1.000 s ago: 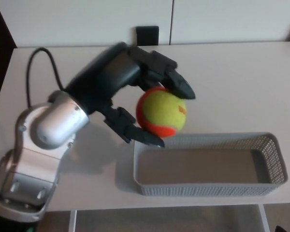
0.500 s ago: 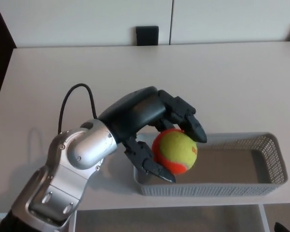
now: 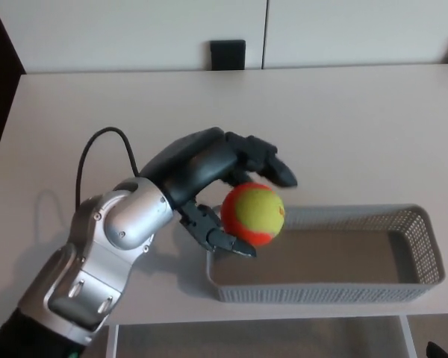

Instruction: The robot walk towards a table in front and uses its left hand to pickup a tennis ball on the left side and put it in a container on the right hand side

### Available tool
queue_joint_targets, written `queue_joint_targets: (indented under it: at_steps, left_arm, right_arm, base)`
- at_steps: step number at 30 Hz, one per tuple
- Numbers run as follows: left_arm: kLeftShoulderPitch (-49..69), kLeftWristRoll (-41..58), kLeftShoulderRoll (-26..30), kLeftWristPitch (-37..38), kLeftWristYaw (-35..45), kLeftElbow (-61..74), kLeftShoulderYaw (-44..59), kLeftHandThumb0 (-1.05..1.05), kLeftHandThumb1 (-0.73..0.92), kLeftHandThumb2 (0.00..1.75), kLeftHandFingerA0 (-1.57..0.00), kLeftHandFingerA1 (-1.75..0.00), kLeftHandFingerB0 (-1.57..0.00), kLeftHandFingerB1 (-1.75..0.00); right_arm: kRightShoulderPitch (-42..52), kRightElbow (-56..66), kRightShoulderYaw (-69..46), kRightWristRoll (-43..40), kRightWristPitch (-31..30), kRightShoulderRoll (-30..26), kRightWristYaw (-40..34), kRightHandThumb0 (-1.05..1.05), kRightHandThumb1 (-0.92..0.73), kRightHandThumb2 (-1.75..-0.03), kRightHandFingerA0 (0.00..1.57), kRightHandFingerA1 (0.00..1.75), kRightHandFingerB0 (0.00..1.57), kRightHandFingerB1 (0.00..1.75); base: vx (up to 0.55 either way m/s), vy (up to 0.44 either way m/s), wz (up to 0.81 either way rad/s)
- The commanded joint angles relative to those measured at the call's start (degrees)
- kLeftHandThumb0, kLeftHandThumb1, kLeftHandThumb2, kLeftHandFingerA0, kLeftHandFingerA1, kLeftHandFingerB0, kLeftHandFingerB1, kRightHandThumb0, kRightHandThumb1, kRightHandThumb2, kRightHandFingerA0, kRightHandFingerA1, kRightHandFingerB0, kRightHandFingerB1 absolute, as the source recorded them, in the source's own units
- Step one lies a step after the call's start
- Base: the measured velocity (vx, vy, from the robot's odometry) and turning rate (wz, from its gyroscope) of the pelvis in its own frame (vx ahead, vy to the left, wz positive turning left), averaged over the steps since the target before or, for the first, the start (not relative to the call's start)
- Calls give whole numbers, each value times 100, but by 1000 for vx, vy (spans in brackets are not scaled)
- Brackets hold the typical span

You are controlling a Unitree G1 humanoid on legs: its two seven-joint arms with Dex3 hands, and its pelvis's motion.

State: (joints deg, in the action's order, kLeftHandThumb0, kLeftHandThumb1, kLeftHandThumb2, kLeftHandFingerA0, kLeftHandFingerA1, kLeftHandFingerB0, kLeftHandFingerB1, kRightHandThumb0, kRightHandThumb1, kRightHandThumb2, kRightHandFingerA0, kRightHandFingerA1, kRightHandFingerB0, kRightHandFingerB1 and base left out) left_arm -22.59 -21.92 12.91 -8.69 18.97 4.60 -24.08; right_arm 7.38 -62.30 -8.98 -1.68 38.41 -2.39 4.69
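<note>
While being released by left hand (image 3: 213, 186), tennis ball (image 3: 253, 215) over container (image 3: 422, 227) edge

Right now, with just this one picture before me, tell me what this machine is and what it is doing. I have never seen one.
The picture comes from a camera on a humanoid robot's head, looking down at a pale table. The silver and black arm entering from the left is its left arm. Its black left hand, a thumb and two thick fingers, is opening around a yellow and orange tennis ball. The ball hangs at the left end of a grey mesh container, which looks empty. Only a tip of the right hand shows, at the bottom right corner.
</note>
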Motion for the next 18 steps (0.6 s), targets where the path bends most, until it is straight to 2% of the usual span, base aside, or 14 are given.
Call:
queue_joint_targets:
  at_steps: [1,7,8,13,14,15,17,18]
  left_arm:
    - [-62,-784,202,92,-287,63,-240,-31,-12,67,-7,-56,-19,-58]
    - [-144,-926,278,-54,-27,240,-385,-32,-12,68,-6,-55,-18,-58]
    - [-160,-925,281,-99,30,266,-393,-91,32,61,-9,-50,-18,-49]
    - [-169,-965,324,-241,249,419,-424,-93,32,61,-9,-48,-16,-49]
    - [-152,-970,343,-255,277,464,-419,-93,32,61,-9,-48,-16,-49]
    - [-78,-910,375,-202,269,580,-360,-32,-10,69,-6,-54,-18,-58]
    - [11,-782,478,-110,290,852,-180,-33,-9,70,-6,-54,-18,-59]
    - [44,-602,597,-64,316,1233,145,-102,35,66,-5,-54,-17,-55]
  right_arm:
    - [9,3,-45,-95,-39,-17,72,-70,-85,-68,7,53,3,23]
    - [-38,-12,-40,-66,-59,-43,35,-73,-83,-67,6,52,2,22]
    - [-39,-2,-32,-52,-63,-52,27,-74,-82,-68,5,51,2,22]
    - [-32,39,-42,-61,-91,-48,-1,-74,-85,-66,7,53,3,24]
    - [-34,36,-36,-42,-97,-40,-40,-74,-85,-66,7,53,3,24]
    - [-8,62,-19,-18,-84,-44,-53,-72,-85,-67,8,53,2,23]
    - [10,92,-12,-27,-80,-40,-19,-72,-85,-67,7,53,3,24]
    - [19,86,0,-2,-65,-54,-41,-72,-86,-67,7,52,2,22]
  base:
    - [0,0,0]
    - [0,0,0]
    - [0,0,0]
    - [0,0,0]
    - [0,0,0]
    - [0,0,0]
    - [0,0,0]
    - [0,0,0]
